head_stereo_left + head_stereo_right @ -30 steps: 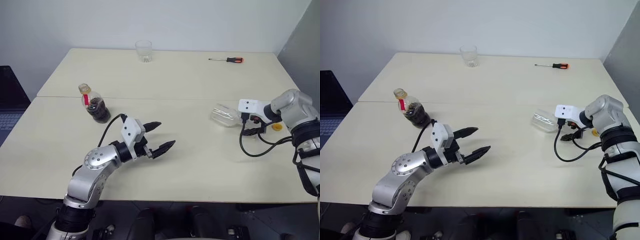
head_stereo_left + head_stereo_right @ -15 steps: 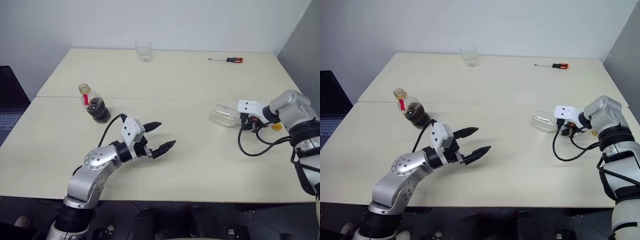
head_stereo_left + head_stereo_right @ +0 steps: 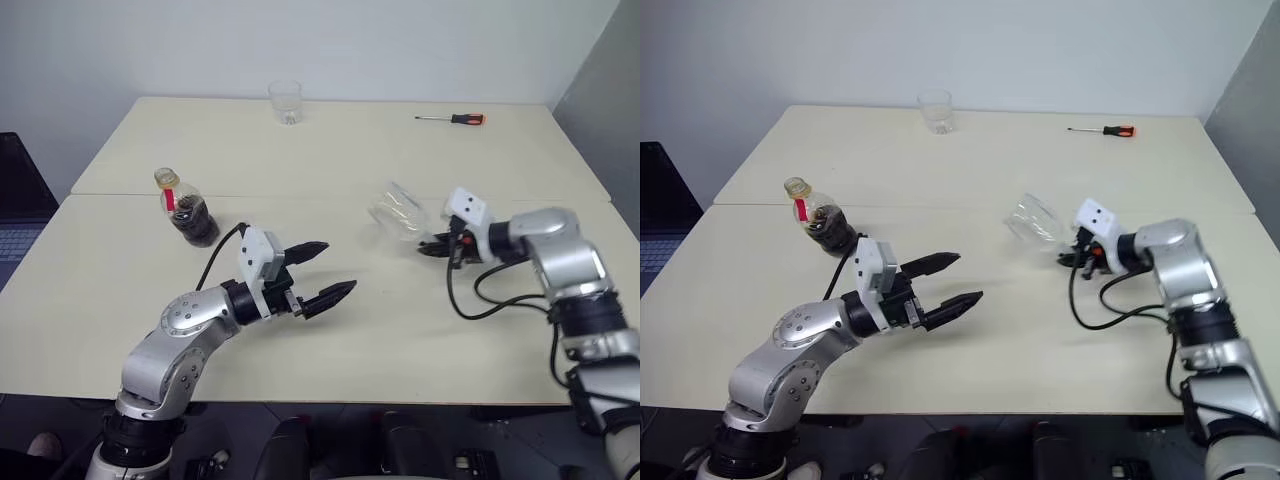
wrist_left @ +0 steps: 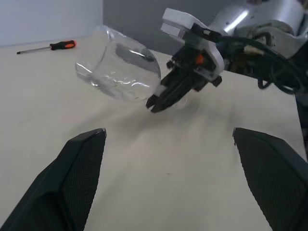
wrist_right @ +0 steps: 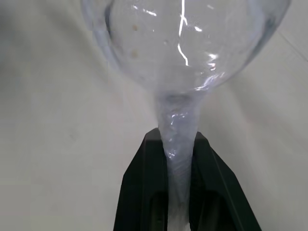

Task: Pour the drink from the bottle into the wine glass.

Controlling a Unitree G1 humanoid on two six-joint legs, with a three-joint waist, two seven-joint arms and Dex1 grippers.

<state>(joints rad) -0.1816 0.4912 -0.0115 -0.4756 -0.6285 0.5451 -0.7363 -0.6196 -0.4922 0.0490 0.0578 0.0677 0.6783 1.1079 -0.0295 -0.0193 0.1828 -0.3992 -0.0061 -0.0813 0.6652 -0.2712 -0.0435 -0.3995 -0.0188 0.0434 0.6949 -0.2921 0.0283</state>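
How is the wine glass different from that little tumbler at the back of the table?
The wine glass has a stem and a rounded bowl; the tumbler is short and stemless. The wine glass is tilted, held by its stem in the right gripper; the tumbler stands upright, untouched, on the table. Both are clear and look empty.

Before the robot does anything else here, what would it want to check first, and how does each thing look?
1. Wine glass gripped: ok. The right gripper is shut on its stem.
2. Wine glass upright, ready for pouring: not ok. It is tilted, bowl pointing away from the gripper, off the table.
3. Bottle standing and holding drink: ok. It is upright on the table.
4. Bottle in hand: not ok. The left gripper is open and apart from it.
5. Bottle cap off: cannot tell.
6. Tumbler and screwdriver out of the way: ok, both at the far edge.
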